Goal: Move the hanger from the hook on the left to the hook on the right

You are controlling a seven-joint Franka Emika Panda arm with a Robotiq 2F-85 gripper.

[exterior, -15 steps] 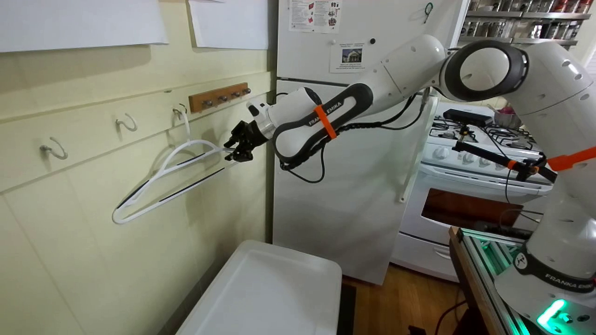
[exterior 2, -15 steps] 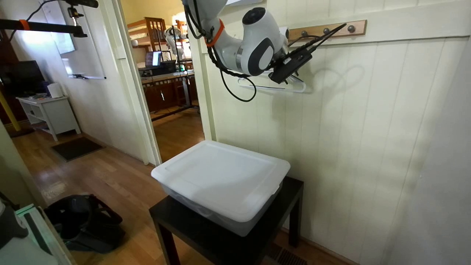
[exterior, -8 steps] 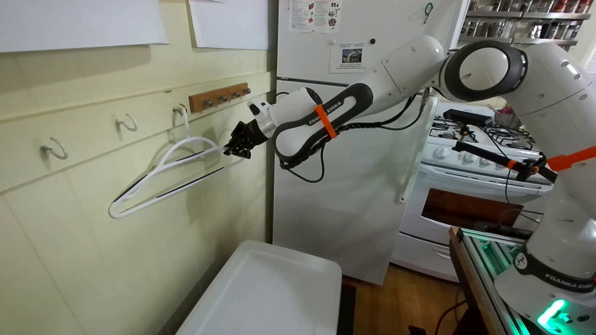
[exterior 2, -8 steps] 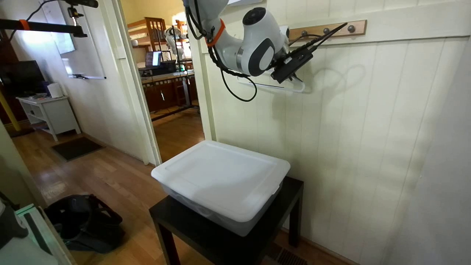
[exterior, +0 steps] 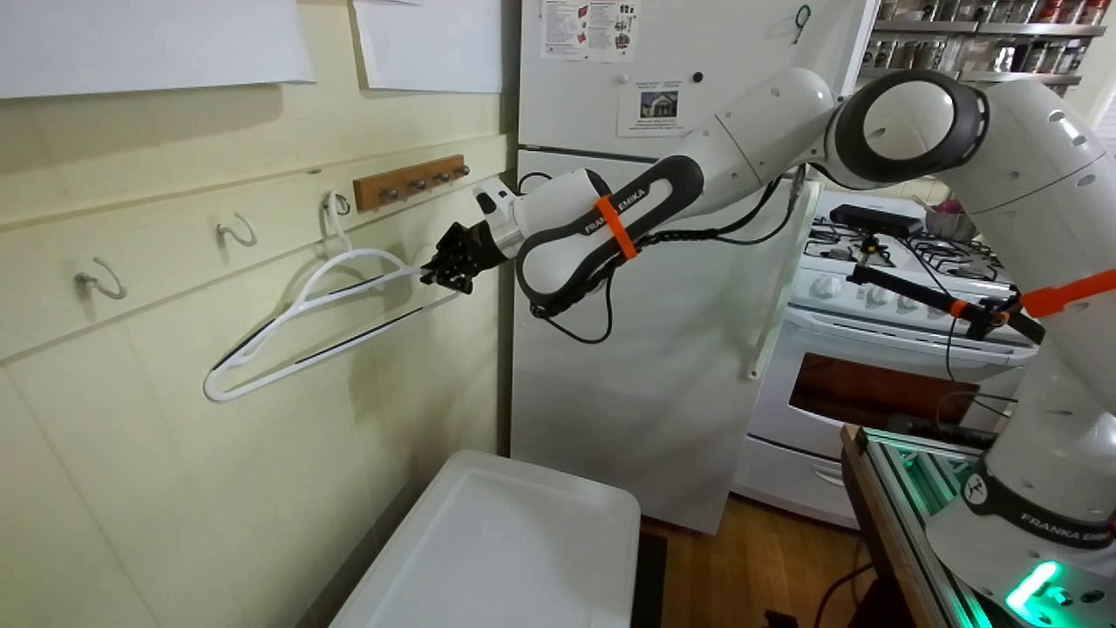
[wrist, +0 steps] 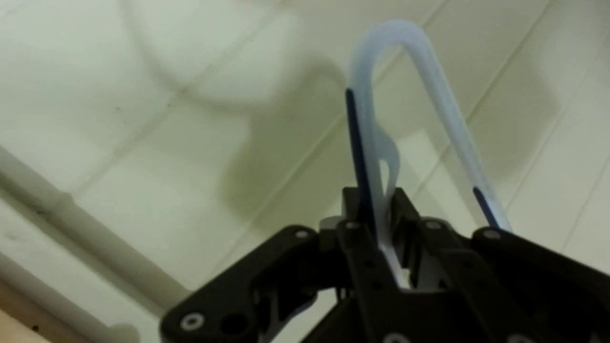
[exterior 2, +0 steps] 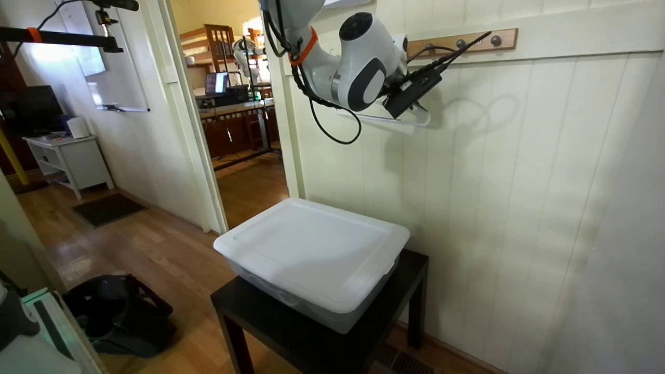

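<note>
By the wall, the hanger is being pinched in the gripper; its top is being held near a hook.

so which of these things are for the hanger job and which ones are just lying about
For the job:
hanger
claw, holding it
right hook
far-left hook or middle hook, unclear which is meant

Just about:
peg rail
tub
table
bag
fridge
stove

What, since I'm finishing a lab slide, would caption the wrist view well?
Black fingers clasp a white, dark-striped hanger before a pale, grooved wall.
</note>
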